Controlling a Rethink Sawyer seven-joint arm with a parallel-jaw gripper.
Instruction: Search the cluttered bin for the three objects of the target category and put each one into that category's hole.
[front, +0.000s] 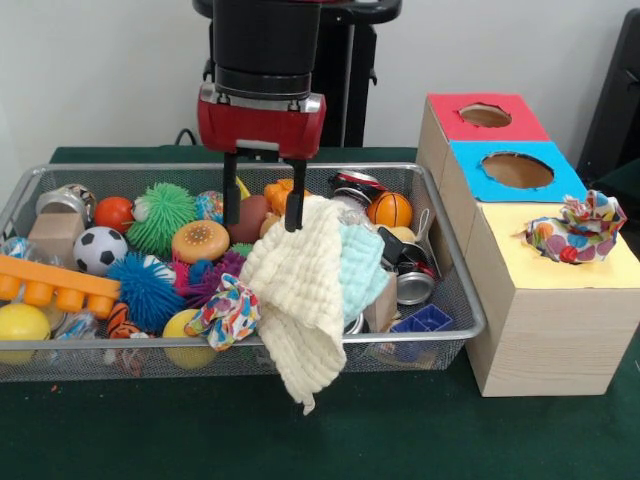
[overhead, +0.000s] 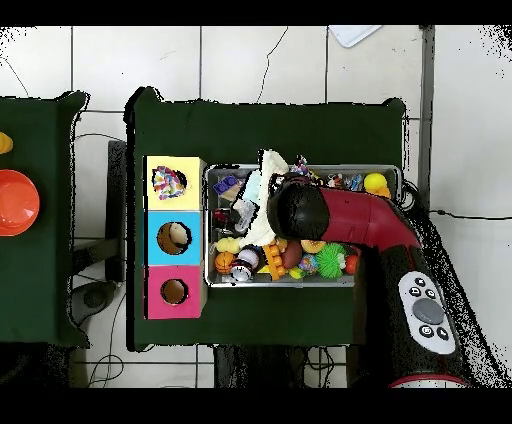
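Above the bin (front: 455, 300), the gripper (front: 262, 208) hangs with its fingers spread, one tip touching the cream cloth (front: 300, 300), which drapes over the bin's front rim. A patterned cloth (front: 578, 228) sits in the yellow hole; another (front: 228, 312) lies in the bin.

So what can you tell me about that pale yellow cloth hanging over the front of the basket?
The pale yellow cloth looks like soft, waffle-textured fabric, crumpled and folded. Its top bunches up at the gripper, one finger seeming to press into it. It lies over the toys and drapes across the wire basket's front rim, its lower corner hanging outside over the green table. A light blue cloth lies against its side and a colourful patterned cloth against the other.
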